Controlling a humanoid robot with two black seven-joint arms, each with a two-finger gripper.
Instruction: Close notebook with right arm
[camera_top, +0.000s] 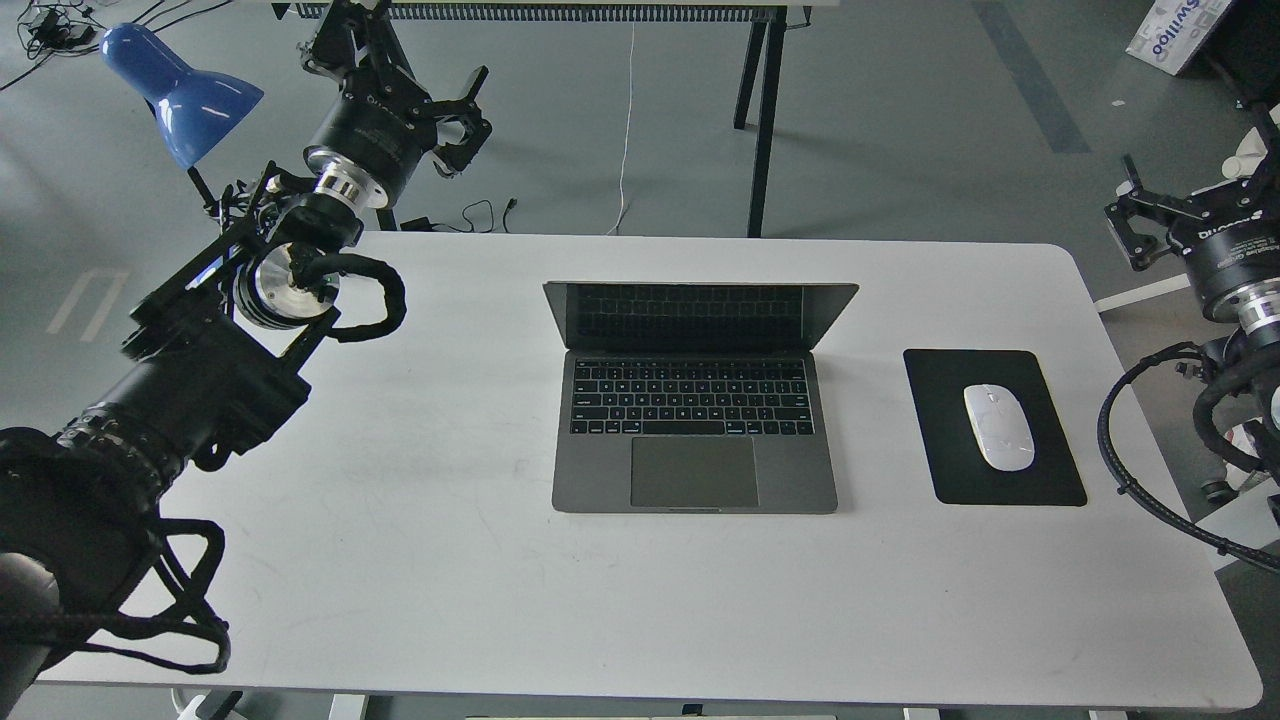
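Right pincer (1150, 215): fingers spread, holding nothing, off the desk's (420, 480) right edge.
Notebook (695, 440): open, well left of the pincer, beyond the mouse pad (1050, 470) and mouse (998, 426).
Risk: the arm sweeping low could knock the mouse; pushing the lid's (700, 315) side edge could skid the notebook.
Left pincer (462, 118): spread, idle.

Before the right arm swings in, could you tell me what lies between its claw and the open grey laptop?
In the head view, a flat black mouse pad carrying a white mouse lies between the right claw and the laptop.
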